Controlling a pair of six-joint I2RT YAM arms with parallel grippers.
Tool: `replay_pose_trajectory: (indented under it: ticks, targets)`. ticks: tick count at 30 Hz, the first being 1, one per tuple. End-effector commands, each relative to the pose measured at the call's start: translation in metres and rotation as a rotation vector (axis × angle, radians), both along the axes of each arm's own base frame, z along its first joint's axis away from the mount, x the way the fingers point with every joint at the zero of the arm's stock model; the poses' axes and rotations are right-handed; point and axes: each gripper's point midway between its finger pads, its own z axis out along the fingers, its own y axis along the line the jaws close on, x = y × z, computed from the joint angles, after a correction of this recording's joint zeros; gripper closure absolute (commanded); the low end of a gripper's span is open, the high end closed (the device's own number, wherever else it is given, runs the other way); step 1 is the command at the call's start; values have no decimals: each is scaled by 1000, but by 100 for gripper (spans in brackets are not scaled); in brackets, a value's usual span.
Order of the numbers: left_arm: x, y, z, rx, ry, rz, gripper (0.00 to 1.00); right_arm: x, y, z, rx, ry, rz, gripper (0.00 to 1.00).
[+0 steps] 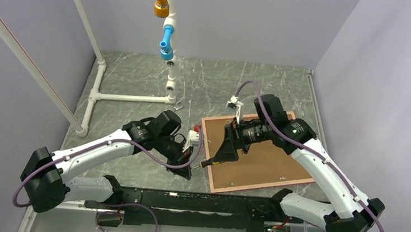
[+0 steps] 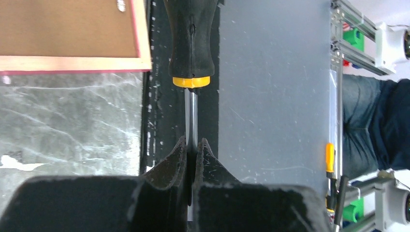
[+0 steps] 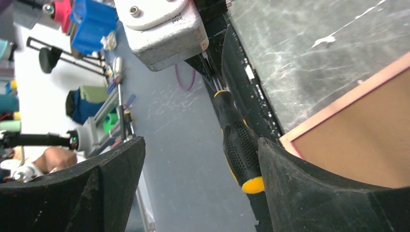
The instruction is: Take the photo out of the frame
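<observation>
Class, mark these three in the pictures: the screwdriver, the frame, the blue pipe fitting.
screwdriver point(image 2: 191, 38): left wrist view, on its black handle.
frame point(image 1: 266, 165): top external view, on its brown back board.
blue pipe fitting point(image 1: 167, 37): top external view, on its blue body.

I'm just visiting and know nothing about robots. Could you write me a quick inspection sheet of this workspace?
Surface: grey marbled table.
Job's things: frame lies back up, brown board showing; photo not visible.
Clutter: white pipe stand with orange and blue fittings, far left.
Grippers: left gripper fingers shut on the metal shaft of a screwdriver; right gripper open around its handle.
Cables: purple cables along both arms; no snag seen.
Surroundings: grey walls; person in dark clothes beyond the table.
</observation>
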Motion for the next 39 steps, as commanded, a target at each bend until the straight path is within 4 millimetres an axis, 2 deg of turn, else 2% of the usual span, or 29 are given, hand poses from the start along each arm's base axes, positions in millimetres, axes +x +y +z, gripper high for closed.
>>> replay_pose_trajectory:
  ticks: [1,3,5,10,11,15,16,18,19,21,22,23,24,25,26,28,31,33,36,39]
  targets:
    - [-11,-3,31,-121,-41,-122,100,-20,11,-8,18,57,118,14]
    - [-13,-3,29,-123,-33,-131,100,-22,15,-16,2,85,139,19]
    - [-13,-3,28,-124,-31,-135,100,-30,21,-22,-4,117,179,29]
    - [-14,-3,31,-138,-34,-145,100,-39,27,-37,-42,154,214,36]
    - [-14,-3,31,-137,-37,-144,100,-41,28,-38,-44,160,221,40]
    - [-15,-1,27,-127,-34,-143,100,-46,29,-39,-42,164,238,41]
    - [-15,-1,26,-128,-33,-143,100,-46,29,-39,-41,158,239,45]
    - [-15,-1,26,-128,-32,-143,100,-46,29,-39,-43,157,241,57]
    - [-15,-1,27,-128,-36,-141,100,-47,29,-40,-45,158,242,68]
    - [-11,-1,27,-120,-44,-118,100,-45,27,-42,-68,137,225,100]
    - [-5,-1,27,-108,-52,-83,98,-40,25,-45,-98,114,189,100]
    - [3,-1,26,-100,-59,-36,91,-32,21,-50,-135,88,128,100]
    - [13,0,27,-100,-62,22,79,-24,17,-54,-173,63,58,100]
    - [35,3,32,-130,-59,137,56,-5,0,-62,-258,9,-121,100]
    - [46,5,35,-140,-53,193,52,2,-8,-64,-289,-10,-198,100]
    - [67,11,37,-141,-69,293,29,15,-25,-62,-317,-48,-352,100]
    - [99,12,34,-131,-40,486,25,31,-47,-60,-328,-76,-562,100]
    - [123,9,27,-108,-4,627,27,36,-57,-61,-338,-77,-649,100]
    - [151,7,8,-50,108,831,26,48,-68,-61,-313,-87,-790,100]
    - [174,2,-17,-2,235,988,24,56,-84,-74,-354,-100,-896,100]
